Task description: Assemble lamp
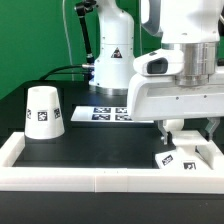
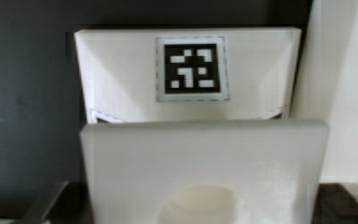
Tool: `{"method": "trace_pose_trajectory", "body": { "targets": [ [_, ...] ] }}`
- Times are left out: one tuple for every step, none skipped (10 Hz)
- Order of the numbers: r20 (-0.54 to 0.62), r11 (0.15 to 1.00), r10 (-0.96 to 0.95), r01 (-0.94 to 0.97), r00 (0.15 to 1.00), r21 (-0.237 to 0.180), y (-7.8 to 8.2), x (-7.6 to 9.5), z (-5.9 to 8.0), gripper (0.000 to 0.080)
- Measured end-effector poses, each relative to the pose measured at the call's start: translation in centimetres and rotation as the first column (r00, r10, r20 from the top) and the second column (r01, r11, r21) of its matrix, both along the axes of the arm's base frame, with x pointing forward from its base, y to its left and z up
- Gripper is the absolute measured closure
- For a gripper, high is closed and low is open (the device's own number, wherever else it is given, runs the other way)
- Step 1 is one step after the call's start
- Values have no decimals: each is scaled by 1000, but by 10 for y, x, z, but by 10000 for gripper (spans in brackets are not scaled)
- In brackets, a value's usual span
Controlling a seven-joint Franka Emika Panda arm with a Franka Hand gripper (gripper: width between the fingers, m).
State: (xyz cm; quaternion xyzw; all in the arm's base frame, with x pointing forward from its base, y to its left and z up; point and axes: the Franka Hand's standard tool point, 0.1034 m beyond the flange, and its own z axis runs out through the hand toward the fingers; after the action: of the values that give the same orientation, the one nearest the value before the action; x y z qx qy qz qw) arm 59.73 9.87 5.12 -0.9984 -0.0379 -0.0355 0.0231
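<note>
The white lamp base (image 1: 185, 157) lies at the exterior view's right, by the right wall of the white frame, with square tags on it. In the wrist view the base (image 2: 194, 110) fills the middle, showing a tag and a round socket near the jaws. My gripper (image 1: 187, 133) hangs right over the base; its jaws grip the base's sides. The truncated-cone shade (image 1: 43, 110) stands upright at the exterior view's left. The bulb is out of view.
The marker board (image 1: 105, 113) lies flat behind the middle of the black table. A white frame wall (image 1: 90, 178) runs along the front and sides; it shows beside the base in the wrist view (image 2: 341, 80). The arm's base (image 1: 110, 55) stands at the back.
</note>
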Motion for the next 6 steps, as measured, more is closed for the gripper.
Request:
{"method": "trace_pose_trajectory", "body": {
  "targets": [
    [4,1000,-3,3,1000,1,-1,3,0,264],
    [6,1000,-4,4,1000,2,-1,5,0,264],
    [7,1000,-3,3,1000,2,0,6,1,264],
    [7,1000,-1,1,1000,2,2,5,1,264],
    [7,1000,-4,4,1000,2,2,5,0,264],
    [7,1000,-4,4,1000,1,2,5,1,264]
  ]
}}
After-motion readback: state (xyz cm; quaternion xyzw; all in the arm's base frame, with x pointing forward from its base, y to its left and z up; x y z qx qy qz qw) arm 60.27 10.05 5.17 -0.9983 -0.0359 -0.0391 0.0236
